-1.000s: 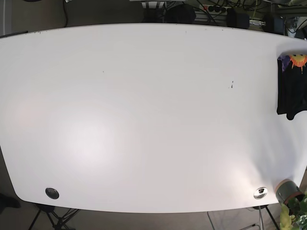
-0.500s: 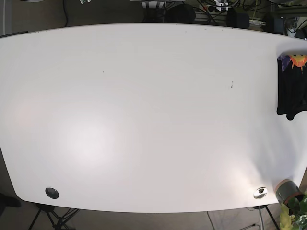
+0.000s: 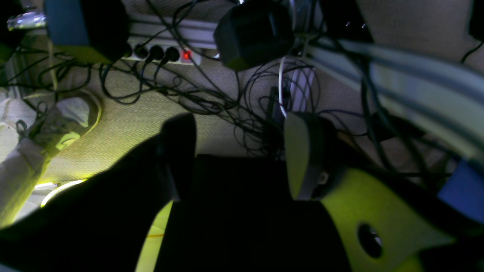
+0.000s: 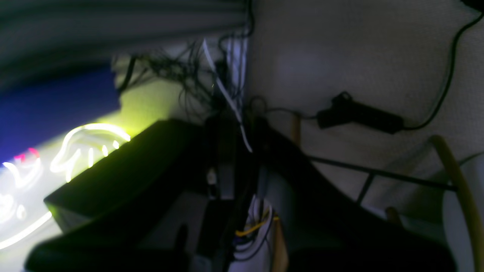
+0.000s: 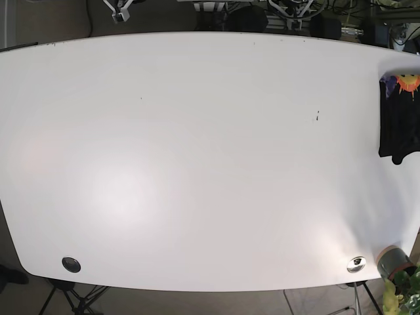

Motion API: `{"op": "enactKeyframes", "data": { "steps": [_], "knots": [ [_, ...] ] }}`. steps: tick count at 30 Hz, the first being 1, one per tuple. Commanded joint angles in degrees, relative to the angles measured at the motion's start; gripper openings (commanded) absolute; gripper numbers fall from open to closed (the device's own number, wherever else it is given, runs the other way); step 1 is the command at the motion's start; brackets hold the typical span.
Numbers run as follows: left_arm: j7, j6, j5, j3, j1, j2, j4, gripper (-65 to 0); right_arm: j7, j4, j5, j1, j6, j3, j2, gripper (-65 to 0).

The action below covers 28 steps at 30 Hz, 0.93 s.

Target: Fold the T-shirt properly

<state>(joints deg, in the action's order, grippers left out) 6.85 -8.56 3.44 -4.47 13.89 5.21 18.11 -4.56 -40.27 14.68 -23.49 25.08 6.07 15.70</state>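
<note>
At the far right edge of the table [image 5: 197,164] lay the T-shirt [image 5: 398,121], a dark folded bundle with an orange and purple print at its far end, partly cut off by the frame. Nothing touched it. Near the table's near edge sat two round grommets, one dark at the left [image 5: 71,264] and one shiny at the right [image 5: 356,264], with a potted plant [image 5: 399,275] just off the near right corner.

Both arms barely showed in the base view, only as small tips beyond the far edge: the right end effector [image 5: 119,9] at far left and the left end effector [image 5: 289,9] toward the far right, both well apart from the T-shirt.

From the left wrist view, the left end effector [image 3: 242,151] had its fingers spread partway with nothing between them, above carpet, tangled cables and a power strip [image 3: 159,54]. A shoe [image 3: 62,121] showed at left.

The right wrist view was dark and blurred; that end effector was closed.
</note>
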Motion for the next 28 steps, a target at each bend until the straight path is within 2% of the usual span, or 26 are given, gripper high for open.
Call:
{"op": "enactKeyframes", "data": {
  "steps": [1,12,19,28],
  "knots": [
    [0.31,0.25,-0.06,0.03,-1.27,0.46,-2.77,-29.2,0.29,2.60,0.14,1.64,0.46,0.04,0.16,-58.7],
    [0.14,0.25,-0.15,0.12,-7.52,0.46,-8.83,-29.6,0.29,9.46,0.14,8.50,0.46,0.13,-0.01,-58.5],
    [0.05,0.34,-0.15,3.20,-7.52,0.37,-9.19,-29.4,0.29,10.60,0.14,9.73,-2.18,0.13,-0.01,-58.5],
    [0.05,0.34,-0.15,3.28,-8.13,0.19,-9.19,-29.4,0.38,10.60,0.14,9.73,-2.27,0.13,-1.24,-58.5]
  ]
}}
